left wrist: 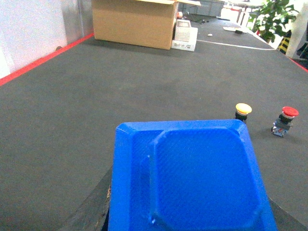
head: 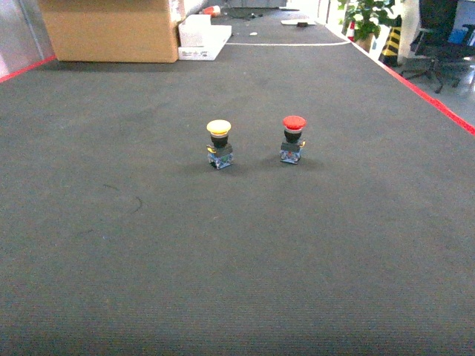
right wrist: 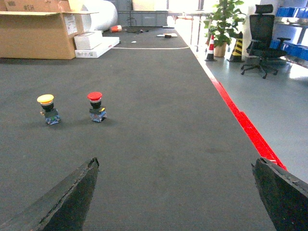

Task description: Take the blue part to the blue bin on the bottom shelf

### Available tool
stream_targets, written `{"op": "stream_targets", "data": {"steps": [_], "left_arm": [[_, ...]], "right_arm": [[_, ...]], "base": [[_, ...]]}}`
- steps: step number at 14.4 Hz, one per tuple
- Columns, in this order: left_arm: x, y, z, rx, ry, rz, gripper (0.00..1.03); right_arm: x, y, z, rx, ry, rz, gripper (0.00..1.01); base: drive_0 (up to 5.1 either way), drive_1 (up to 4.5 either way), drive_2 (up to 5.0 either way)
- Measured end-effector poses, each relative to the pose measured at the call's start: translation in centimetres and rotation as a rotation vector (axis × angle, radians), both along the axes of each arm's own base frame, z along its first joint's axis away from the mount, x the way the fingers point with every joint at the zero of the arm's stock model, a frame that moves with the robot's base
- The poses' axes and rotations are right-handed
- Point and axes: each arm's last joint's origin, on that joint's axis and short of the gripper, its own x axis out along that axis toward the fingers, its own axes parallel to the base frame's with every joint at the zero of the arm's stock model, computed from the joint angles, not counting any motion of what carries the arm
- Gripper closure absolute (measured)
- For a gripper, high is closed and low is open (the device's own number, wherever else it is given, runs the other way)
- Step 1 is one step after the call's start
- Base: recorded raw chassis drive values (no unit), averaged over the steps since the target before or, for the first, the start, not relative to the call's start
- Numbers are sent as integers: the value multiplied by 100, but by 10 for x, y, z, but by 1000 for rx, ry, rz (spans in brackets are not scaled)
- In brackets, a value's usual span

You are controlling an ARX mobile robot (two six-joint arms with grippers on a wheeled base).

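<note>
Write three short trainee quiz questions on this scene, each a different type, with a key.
1. True or false: the yellow-capped button stands to the left of the red-capped button in the head view.
2. Multiple choice: what fills the left wrist view between the left claw fingers? A) cardboard box B) blue part C) potted plant
3. Fill in: the right claw jaws stand wide ____ with nothing between them.

Key: 1 true; 2 B; 3 open
</note>
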Motion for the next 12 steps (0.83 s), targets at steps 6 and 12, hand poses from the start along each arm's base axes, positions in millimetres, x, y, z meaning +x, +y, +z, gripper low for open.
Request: {"op": "stream_targets", "data": {"steps": [6,12], "left_arm": [[-1,0,1,-3,-7,4,59],[-1,0,0,-2,-7,2,59]], "right_arm": [[0,0,0,0,2,0,3],[0,0,0,0,2,0,3]], "base": [[-80,-148,-13],[-165,-165,-165]]}}
